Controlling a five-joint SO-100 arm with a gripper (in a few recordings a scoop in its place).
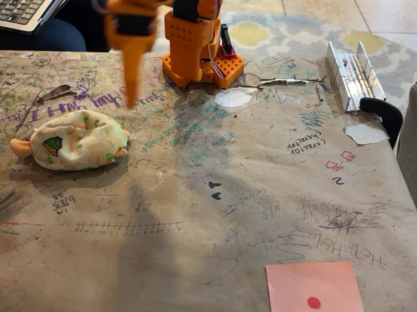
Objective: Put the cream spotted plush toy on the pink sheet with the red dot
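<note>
We see the soft, egg-shaped cream plush toy with orange and green spots point(77, 140) lying on its side at the table's left, an orange nub at its left end. Well apart, at the lower right, lies the flat salmon-pink paper sheet with a small red dot point(316, 292).

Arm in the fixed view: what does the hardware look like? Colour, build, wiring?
Orange plastic arm with black motor sections. A blocky base with grid-patterned feet sits at the table's far edge, with a black part and thin cables on its right side. The gripper is motion-blurred: a long orange finger tapering downward. No markings legible.
</note>
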